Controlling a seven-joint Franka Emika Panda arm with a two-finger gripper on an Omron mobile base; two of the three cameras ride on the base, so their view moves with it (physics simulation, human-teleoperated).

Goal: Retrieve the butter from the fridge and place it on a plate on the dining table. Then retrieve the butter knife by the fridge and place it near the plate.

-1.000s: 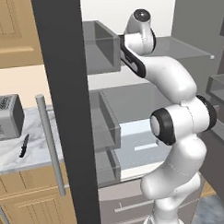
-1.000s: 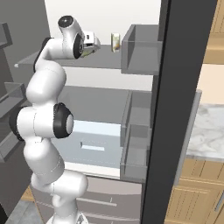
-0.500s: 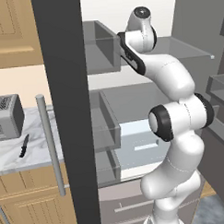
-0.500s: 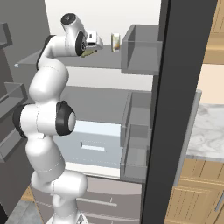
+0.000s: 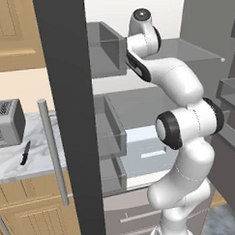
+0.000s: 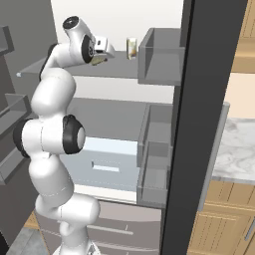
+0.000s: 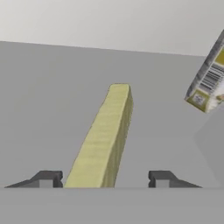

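The gripper sits low on the fridge shelf, jaws apart either side of the butter. No squeeze visible; a pale carton stands nearby.

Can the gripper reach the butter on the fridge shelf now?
Probably yes: the butter lies between the open gripper's fingers, with nothing in the way; the carton stands aside.

light wood cabinets flank a marble counter with a grey toaster.
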